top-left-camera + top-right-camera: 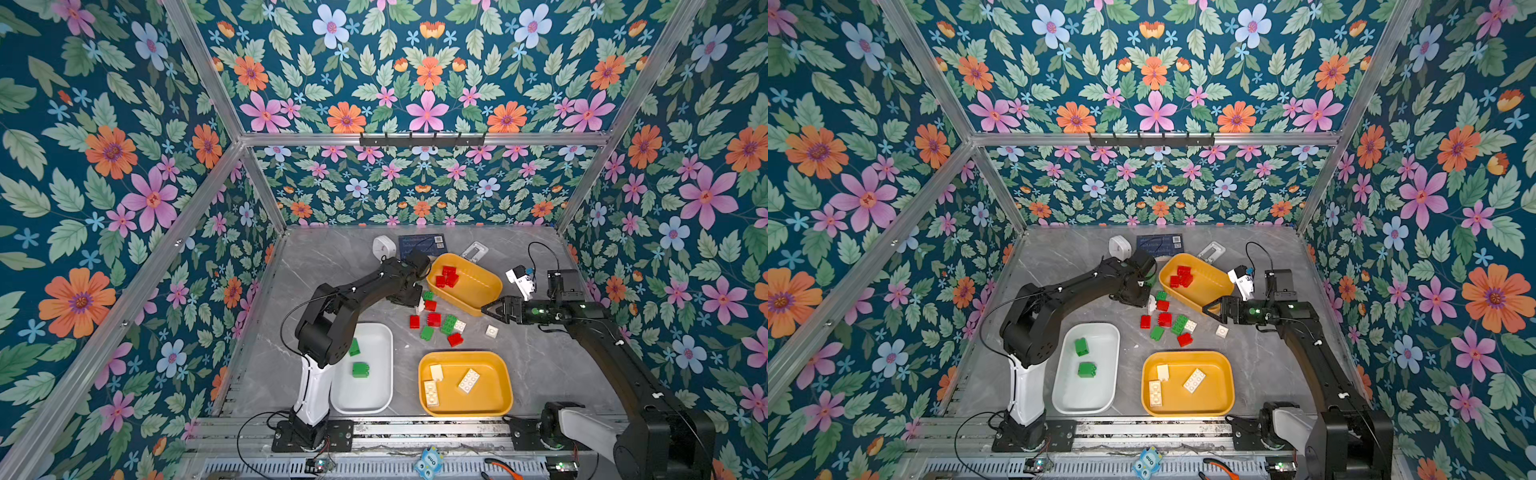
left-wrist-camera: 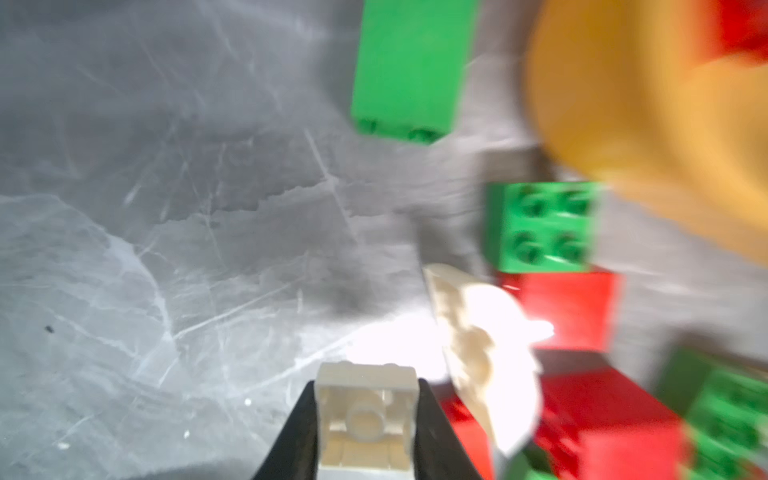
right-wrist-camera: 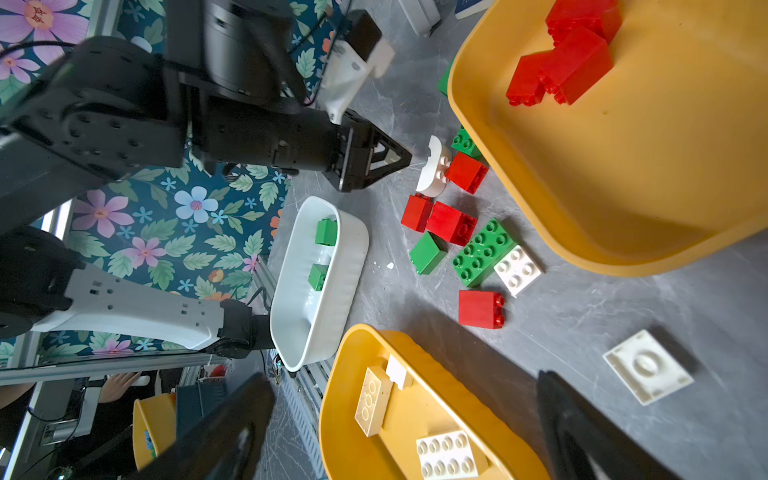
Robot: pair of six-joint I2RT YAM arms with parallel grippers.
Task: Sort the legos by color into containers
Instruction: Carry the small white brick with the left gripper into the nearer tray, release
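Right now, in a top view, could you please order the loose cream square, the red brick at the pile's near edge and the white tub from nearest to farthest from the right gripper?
From the right gripper:
1. cream square, alone, just on its near side.
2. red brick, at the near edge of the pile, further left.
3. white tub, well off to the left.

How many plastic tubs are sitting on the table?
3. The white tub, near left, holds green bricks; the front yellow tub holds cream bricks; the back yellow tub holds red bricks. None seems hidden.
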